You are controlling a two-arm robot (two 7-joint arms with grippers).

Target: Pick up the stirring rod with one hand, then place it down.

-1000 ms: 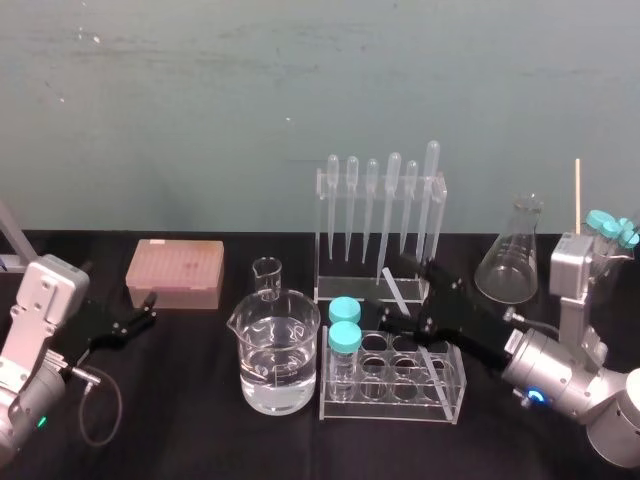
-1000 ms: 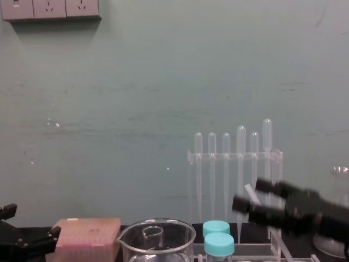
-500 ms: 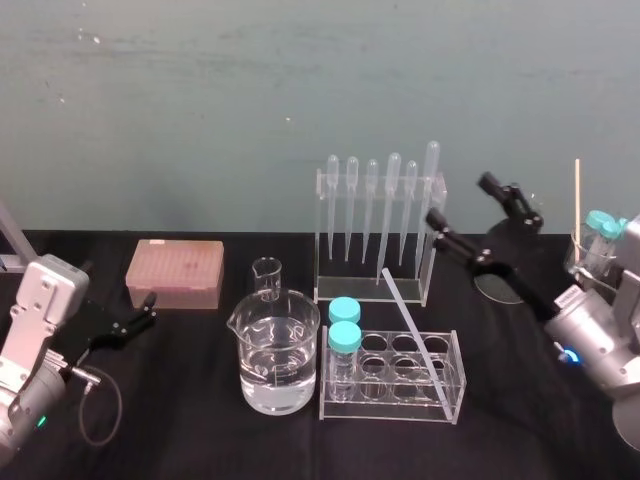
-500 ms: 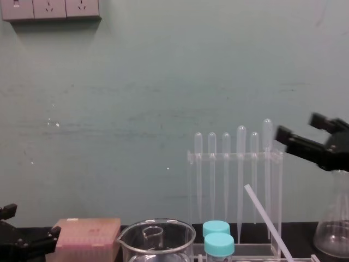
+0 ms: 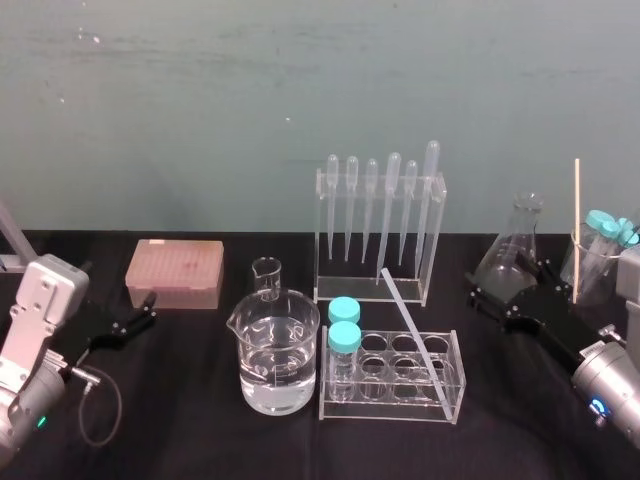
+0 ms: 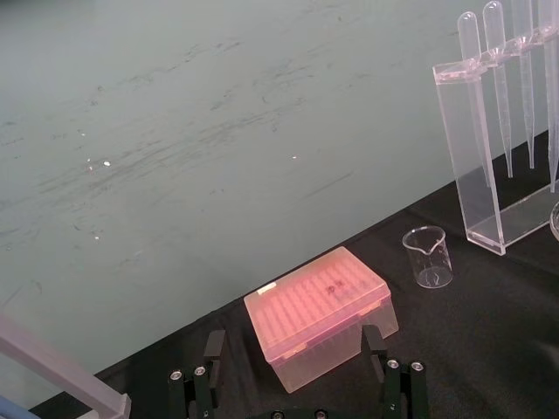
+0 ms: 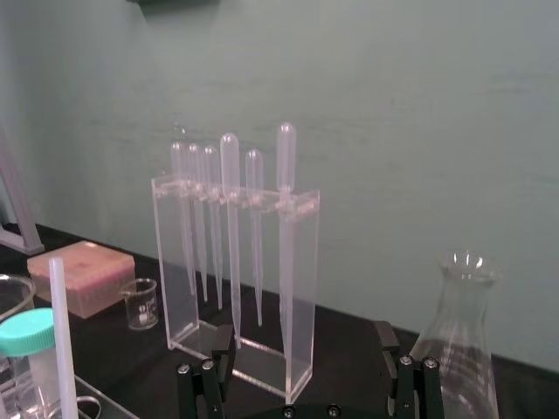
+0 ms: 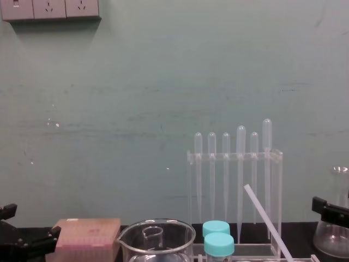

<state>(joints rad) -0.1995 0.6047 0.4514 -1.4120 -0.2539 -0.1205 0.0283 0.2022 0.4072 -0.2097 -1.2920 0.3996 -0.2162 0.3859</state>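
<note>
The stirring rod (image 5: 408, 322) is leaning tilted in the clear tube rack (image 5: 390, 410). Its lower end is sitting in a well at the rack's 4 o'clock corner. Its upper end is pointing toward 11 o'clock, near the pipette stand (image 5: 380, 235); contact with that stand cannot be confirmed. Nothing is gripping the rod.

The right hand (image 5: 508, 292) is sitting low at 3 o'clock of the rack, well apart from the rod. Its fingers are spread and empty, and the flask (image 5: 505, 262) is standing just beside it at 12 o'clock. The left hand (image 5: 140, 312) is parked at the 9 o'clock side of the tabletop (image 5: 200, 440), fingers apart and holding nothing, near the pink box (image 5: 174, 272).

Assessment: the placing appears done, so clearing away is judged the step in hand. Doing it well is calling for a slow pull toward 4 o'clock, keeping the spread fingers off the flask. Any sweep back toward 9 o'clock is risking a knock on the rod's free upper end, which would likely tip it out of its well.
</note>
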